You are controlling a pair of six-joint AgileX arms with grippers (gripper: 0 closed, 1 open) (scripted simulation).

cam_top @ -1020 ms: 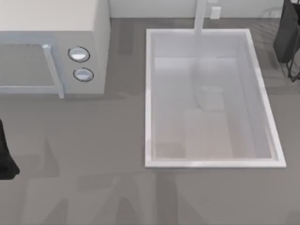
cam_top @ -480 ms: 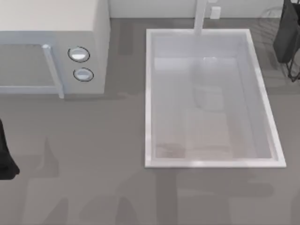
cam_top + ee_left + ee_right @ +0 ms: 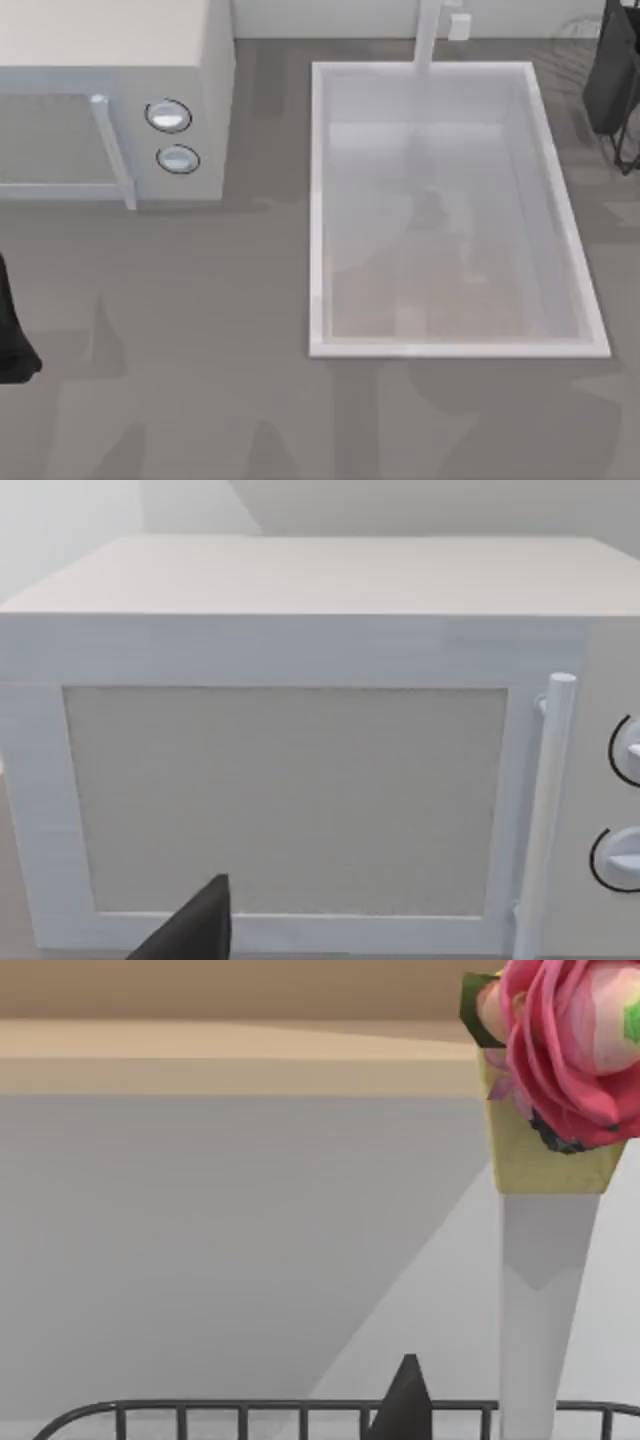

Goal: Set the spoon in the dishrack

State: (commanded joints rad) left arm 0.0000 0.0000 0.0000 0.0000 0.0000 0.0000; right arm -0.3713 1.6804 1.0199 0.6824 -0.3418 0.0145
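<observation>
Right now the spoon (image 3: 545,1260) is seen from the right wrist, just beside the right pincer (image 3: 405,1405). Its long axis is roughly square to the dishrack (image 3: 240,1405) wire rim. The cream handle crosses the rim, and the yellow neck and red head are at the end away from it. Whether that pincer is spread or pinching the spoon, cannot tell. From the top the rack's dark panel sits far right on the counter (image 3: 200,400), right of the sink (image 3: 318,200). The left pincer (image 3: 195,930) is parked at the left edge facing the microwave (image 3: 300,640), state cannot tell.
</observation>
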